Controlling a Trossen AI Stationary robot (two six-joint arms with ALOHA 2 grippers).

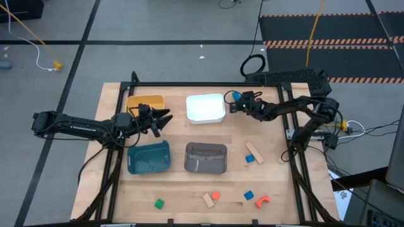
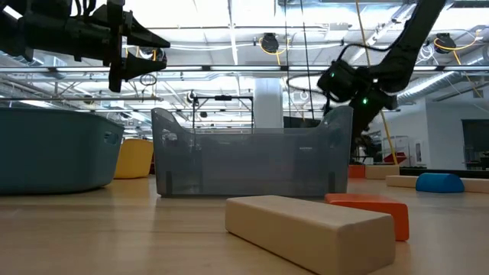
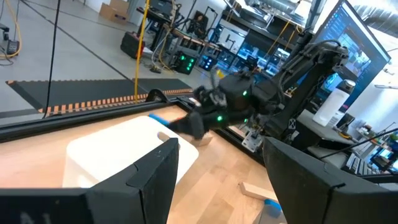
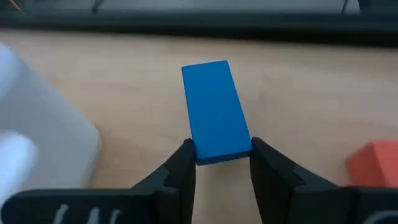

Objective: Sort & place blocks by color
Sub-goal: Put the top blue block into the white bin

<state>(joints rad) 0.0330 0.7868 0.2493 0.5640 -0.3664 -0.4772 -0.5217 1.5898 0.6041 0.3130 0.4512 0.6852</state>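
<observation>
My right gripper (image 1: 233, 105) is at the table's far side, just right of the white bin (image 1: 205, 108), shut on a blue bar block (image 4: 214, 109). My left gripper (image 1: 161, 120) hovers open and level between the yellow bin (image 1: 145, 102) and the teal bin (image 1: 149, 157), with nothing between its fingers (image 3: 155, 180). Other blocks lie flat on the table: a tan bar (image 1: 254, 151) with a small blue block (image 1: 250, 159) right of the grey bin (image 1: 206, 157), and near the front edge green (image 1: 159, 203), tan (image 1: 208, 200), red-orange (image 1: 216, 196) and blue (image 1: 249, 196) blocks and a red-orange arch (image 1: 262, 201). My right gripper pinches the blue bar's two long sides at its near end (image 4: 221, 152) between its two fingertips. The fingers slant downward and lie along the bar, which sticks out past them with its broad face up. It seems to hang just clear of the table.
A red-orange block (image 4: 373, 165) lies on the table close beside my right gripper. The white bin's wall (image 4: 37, 143) stands on its other side. Bare wood shows between the two rows of bins and in front of the grey bin.
</observation>
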